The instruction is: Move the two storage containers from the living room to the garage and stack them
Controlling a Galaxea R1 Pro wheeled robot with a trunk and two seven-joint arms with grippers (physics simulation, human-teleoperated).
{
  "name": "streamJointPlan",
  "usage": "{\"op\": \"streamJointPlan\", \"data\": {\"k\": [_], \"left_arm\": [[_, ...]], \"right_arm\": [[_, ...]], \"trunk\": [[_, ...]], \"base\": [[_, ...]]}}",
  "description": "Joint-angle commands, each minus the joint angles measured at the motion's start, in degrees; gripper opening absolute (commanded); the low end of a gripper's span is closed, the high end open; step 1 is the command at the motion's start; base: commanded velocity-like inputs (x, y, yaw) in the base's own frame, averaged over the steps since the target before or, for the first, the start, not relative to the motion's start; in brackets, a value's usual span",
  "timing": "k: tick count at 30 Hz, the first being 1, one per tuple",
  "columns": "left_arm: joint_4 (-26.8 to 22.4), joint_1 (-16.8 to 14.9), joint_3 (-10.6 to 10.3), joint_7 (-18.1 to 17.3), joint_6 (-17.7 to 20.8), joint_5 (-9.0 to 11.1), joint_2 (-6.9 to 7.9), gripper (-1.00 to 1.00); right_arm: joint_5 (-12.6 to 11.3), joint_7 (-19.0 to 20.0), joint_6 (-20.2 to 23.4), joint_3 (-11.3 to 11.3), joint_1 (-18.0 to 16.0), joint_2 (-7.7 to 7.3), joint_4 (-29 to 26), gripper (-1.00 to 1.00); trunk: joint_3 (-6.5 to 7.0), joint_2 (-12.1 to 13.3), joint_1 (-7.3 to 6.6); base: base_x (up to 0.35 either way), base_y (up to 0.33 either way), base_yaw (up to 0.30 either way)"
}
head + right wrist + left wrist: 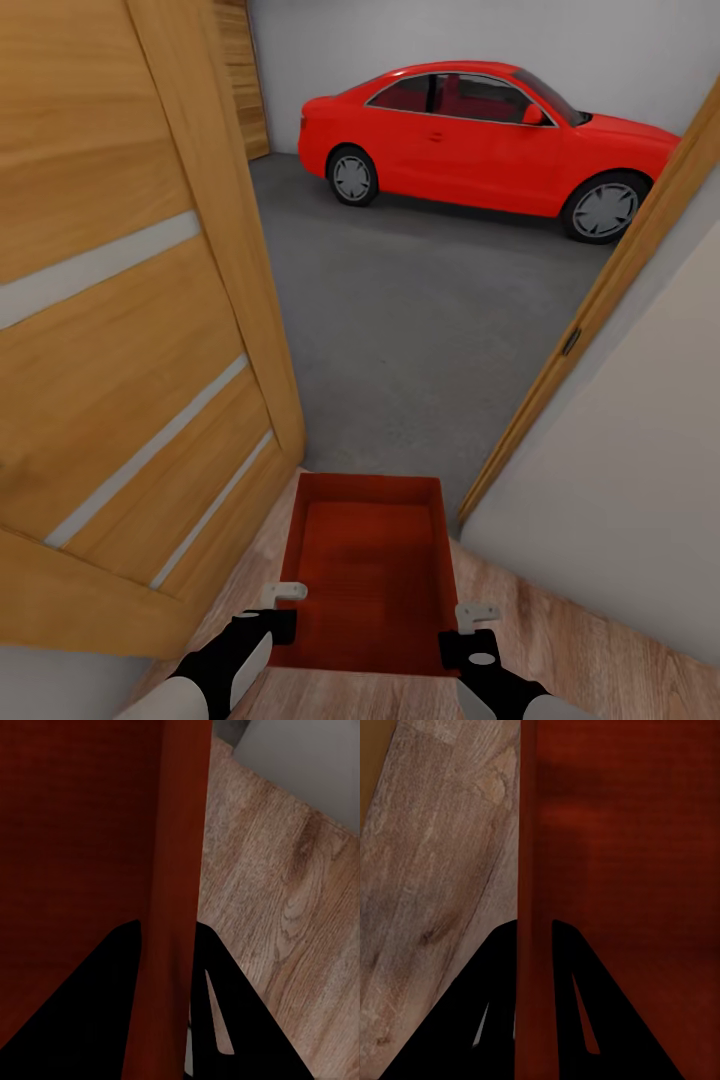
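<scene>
One orange-red storage container [368, 572] hangs open side up between the two arms, low in the head view, with the left end effector [283, 608] pinching its left long wall and the right end effector [466, 632] pinching its right long wall, both near the end closest to the robot. In the left wrist view the dark fingers [487, 1005] straddle the thin red wall, one on the outside and one over the ribbed interior; the right wrist view shows the same grip, its fingers [97, 1012] closed on the opposite wall. Under the bin is light wood plank floor [590, 650], which ends at a doorway just ahead. Beyond it lies the dark grey concrete floor [410, 320] of the garage, where a red car [490, 135] stands before a pale wall. A wooden door [120, 330] with pale strips stands open on the left, and a white wall [620, 480] edged by a wooden door frame [590, 310] is on the right.
</scene>
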Motion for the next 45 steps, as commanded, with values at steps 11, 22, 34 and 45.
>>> {"op": "streamJointPlan", "data": {"k": [11,22,34,45], "left_arm": [[-0.38,-0.01,-2.55,0.60,-0.58,1.08,0.12,-1.00],[-0.47,-0.04,-2.55,0.60,-0.58,1.08,0.12,-1.00],[-0.26,-0.01,-2.63,0.60,-0.45,1.02,0.12,-1.00],[-0.25,0.00,-2.64,0.60,-0.49,1.00,0.12,-1.00]], "right_arm": [[-1.84,-0.06,0.56,0.18,-0.02,-0.94,-0.05,-1.00],[-1.81,-0.06,0.58,0.18,-0.02,-1.01,-0.04,-1.00],[-1.83,-0.06,0.57,0.18,-0.02,-1.01,-0.04,-1.00],[-1.86,-0.01,0.55,0.18,-0.02,-1.01,-0.04,-1.00]], "trunk": [[-0.09,-0.10,0.04],[-0.09,-0.10,0.04],[-0.09,-0.10,0.04],[-0.09,-0.10,0.04]], "base": [[0.018,0.005,-0.114],[0.000,0.000,-0.211],[0.147,0.108,-0.029],[0.258,0.181,0.000]]}}
